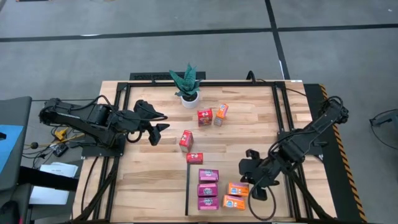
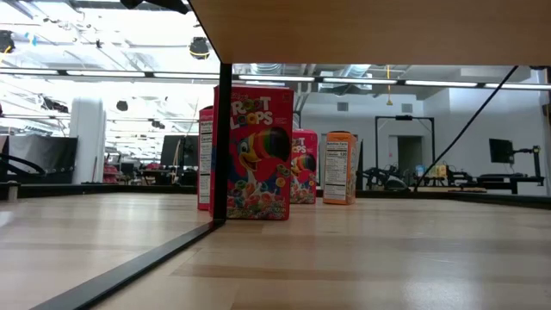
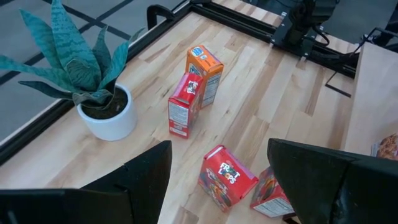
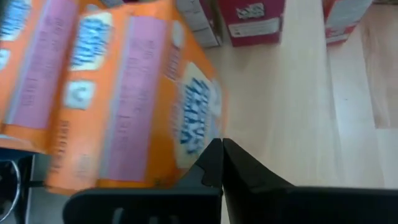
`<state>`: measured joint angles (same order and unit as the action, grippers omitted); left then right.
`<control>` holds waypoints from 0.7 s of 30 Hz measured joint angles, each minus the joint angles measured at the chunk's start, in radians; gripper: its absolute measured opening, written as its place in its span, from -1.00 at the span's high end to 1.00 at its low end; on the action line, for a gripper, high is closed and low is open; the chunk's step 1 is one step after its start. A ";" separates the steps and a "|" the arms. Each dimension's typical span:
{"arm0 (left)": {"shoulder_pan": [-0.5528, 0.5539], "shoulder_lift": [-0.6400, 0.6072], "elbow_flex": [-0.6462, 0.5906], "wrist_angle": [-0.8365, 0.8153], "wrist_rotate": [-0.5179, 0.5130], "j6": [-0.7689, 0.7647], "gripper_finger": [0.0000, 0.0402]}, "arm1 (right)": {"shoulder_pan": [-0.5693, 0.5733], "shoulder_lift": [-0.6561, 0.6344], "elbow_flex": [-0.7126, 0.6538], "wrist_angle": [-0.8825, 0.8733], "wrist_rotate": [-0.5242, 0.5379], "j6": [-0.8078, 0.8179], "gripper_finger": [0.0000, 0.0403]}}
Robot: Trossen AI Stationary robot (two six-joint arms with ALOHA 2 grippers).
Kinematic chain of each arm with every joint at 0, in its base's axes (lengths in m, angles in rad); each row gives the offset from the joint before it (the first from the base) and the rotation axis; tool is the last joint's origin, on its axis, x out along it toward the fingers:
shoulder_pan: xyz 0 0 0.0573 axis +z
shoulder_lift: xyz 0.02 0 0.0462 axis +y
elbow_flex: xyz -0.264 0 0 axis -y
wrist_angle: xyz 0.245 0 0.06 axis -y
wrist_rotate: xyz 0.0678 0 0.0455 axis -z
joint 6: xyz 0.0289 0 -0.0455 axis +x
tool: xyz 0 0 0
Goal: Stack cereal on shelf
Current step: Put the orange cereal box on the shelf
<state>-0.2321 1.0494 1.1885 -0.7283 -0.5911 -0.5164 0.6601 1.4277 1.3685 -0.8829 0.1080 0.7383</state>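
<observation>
On the shelf (image 1: 193, 205), at the near right part of the worktop (image 1: 249, 130), three purple boxes (image 1: 208, 188) lay in a column, with two orange boxes (image 1: 236, 195) just beside them. The right pincer (image 1: 256, 186) sat next to the orange pair with its fingers clenched together on nothing; its wrist view showed the closed tips beside an orange box (image 4: 130, 93), apparently touching it or very nearly so. It looked as if that arm was nudging or squaring the orange boxes into line rather than lifting one.

To do this well, I would have kept the push low and square against the box's side, so it slid rather than tipped, and stopped once it met its neighbour.

Over the left middle of the worktop the left pincer (image 1: 155, 132) hung released and wide, facing the loose boxes: a red box (image 1: 186, 140) nearest, another red box (image 1: 194, 158) lying at the shelf's edge, then a red box (image 1: 204, 116) and an orange box (image 1: 221, 111) near the potted plant (image 1: 187, 84). Those four seemed not yet stacked.
</observation>
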 joint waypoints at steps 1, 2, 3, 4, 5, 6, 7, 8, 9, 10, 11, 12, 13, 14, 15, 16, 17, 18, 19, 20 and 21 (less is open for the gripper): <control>0.000 0.000 0.000 0.000 0.000 0.004 -0.27 | 0.005 -0.002 0.000 -0.026 0.000 0.020 0.93; 0.000 0.000 0.000 0.000 0.000 0.007 -0.27 | 0.013 -0.007 -0.001 -0.058 0.000 0.049 0.94; 0.000 0.000 0.000 0.000 0.000 0.008 -0.27 | 0.023 -0.014 -0.002 -0.086 0.000 0.081 0.94; 0.000 0.000 0.000 0.000 0.000 0.008 -0.27 | 0.033 -0.018 -0.001 -0.100 0.000 0.111 0.94; 0.000 0.000 0.000 0.000 0.000 0.008 -0.27 | 0.043 -0.019 -0.001 -0.105 0.000 0.136 0.93; 0.000 0.000 0.000 0.000 0.000 0.008 -0.27 | 0.056 -0.018 -0.001 -0.107 -0.001 0.154 0.91; 0.000 0.000 0.000 0.000 0.000 0.008 -0.27 | 0.069 -0.016 -0.001 -0.104 -0.001 0.166 0.90; 0.000 0.000 0.000 0.000 0.000 0.008 -0.27 | 0.081 -0.015 -0.001 -0.095 -0.001 0.176 0.89; 0.000 0.000 0.000 0.000 0.000 0.010 -0.27 | 0.091 -0.014 -0.001 -0.081 -0.001 0.178 0.88; 0.000 0.000 0.000 -0.001 0.000 0.014 -0.27 | 0.096 -0.007 0.000 -0.060 -0.001 0.178 0.87; 0.000 0.000 0.000 -0.001 0.000 0.021 -0.27 | 0.098 -0.001 0.000 -0.039 0.000 0.177 0.88; 0.000 0.000 0.000 0.000 0.000 0.026 -0.27 | 0.099 0.004 -0.001 -0.030 0.003 0.172 0.88; 0.000 0.000 0.000 -0.001 -0.001 0.026 -0.27 | 0.100 0.004 -0.002 -0.029 0.011 0.165 0.90; 0.000 0.000 0.000 0.000 -0.003 0.026 -0.27 | 0.097 0.002 -0.003 -0.022 0.020 0.158 0.91; 0.000 0.000 0.000 0.000 -0.008 0.026 -0.27 | 0.093 0.000 -0.001 -0.009 0.026 0.150 0.93; 0.000 0.000 0.000 0.000 -0.012 0.026 -0.27 | 0.084 -0.001 0.000 -0.002 0.029 0.144 0.94; 0.000 0.000 0.000 0.000 -0.016 0.027 -0.27 | 0.075 0.000 0.000 -0.003 0.029 0.133 0.94; 0.000 0.000 0.000 0.000 -0.018 0.027 -0.27 | 0.068 0.001 -0.001 -0.004 0.029 0.125 0.94; 0.000 0.000 0.000 -0.001 -0.018 0.027 -0.27 | 0.061 0.001 -0.001 -0.001 0.029 0.118 0.93; 0.000 0.000 0.000 -0.001 -0.018 0.027 -0.27 | 0.055 0.001 -0.001 0.003 0.029 0.109 0.92; 0.000 0.000 0.000 0.000 -0.018 0.027 -0.27 | 0.050 0.001 -0.001 0.004 0.029 0.102 0.90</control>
<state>-0.2319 1.0494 1.1889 -0.7288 -0.6092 -0.4896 0.7096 1.4284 1.3678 -0.8786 0.1370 0.8404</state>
